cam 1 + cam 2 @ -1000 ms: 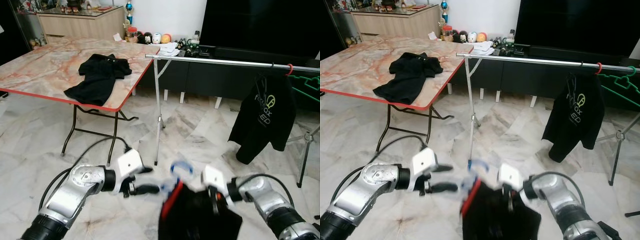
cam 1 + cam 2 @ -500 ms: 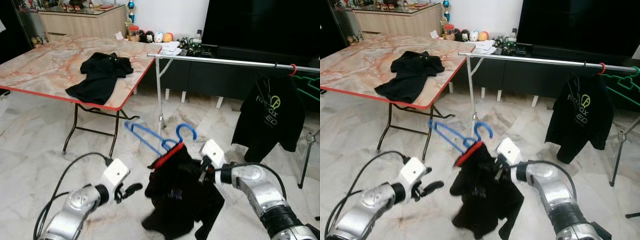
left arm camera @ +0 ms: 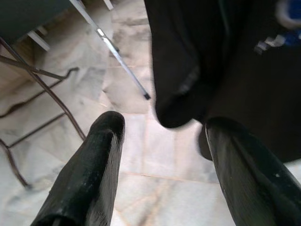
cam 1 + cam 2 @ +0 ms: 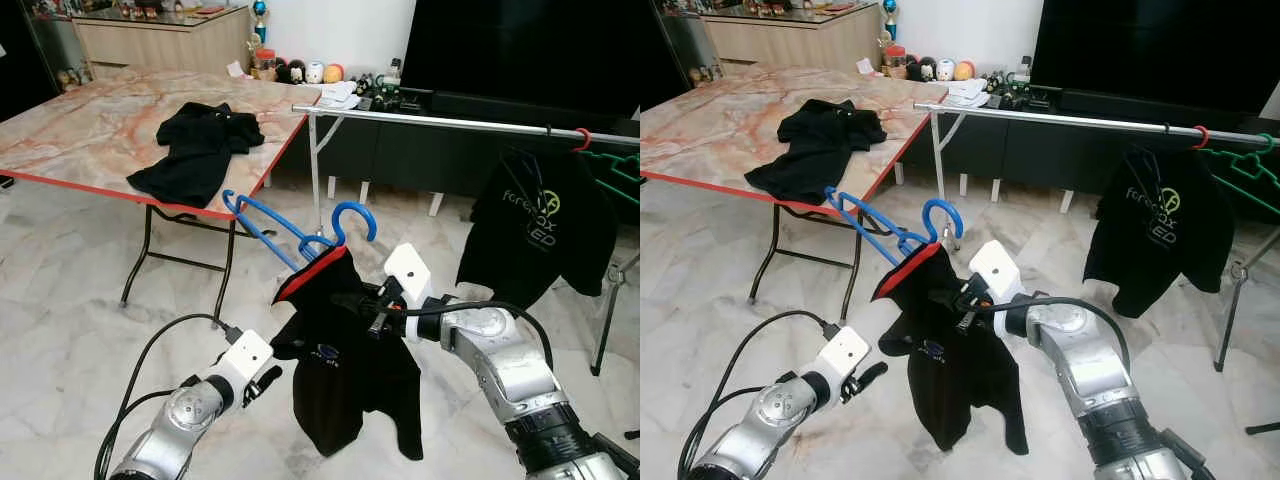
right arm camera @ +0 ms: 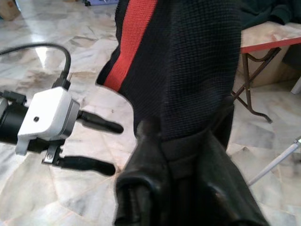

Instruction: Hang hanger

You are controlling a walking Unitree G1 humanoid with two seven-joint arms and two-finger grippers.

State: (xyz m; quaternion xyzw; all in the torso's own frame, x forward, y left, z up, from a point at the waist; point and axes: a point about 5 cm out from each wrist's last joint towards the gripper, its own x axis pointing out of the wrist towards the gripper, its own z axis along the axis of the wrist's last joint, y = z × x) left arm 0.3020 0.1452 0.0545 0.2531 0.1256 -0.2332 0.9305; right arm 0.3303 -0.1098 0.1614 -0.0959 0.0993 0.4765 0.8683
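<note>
Hanger with black shirt clamped in right gripper; left gripper spread, empty.

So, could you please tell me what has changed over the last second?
The right claw has lifted the blue hanger with its black shirt from low down near the floor up toward the rail; the shirt now hangs free. The left claw, open, has drawn back and dropped lower. The shirt on the table and the one hanging on the rail stayed put.
</note>
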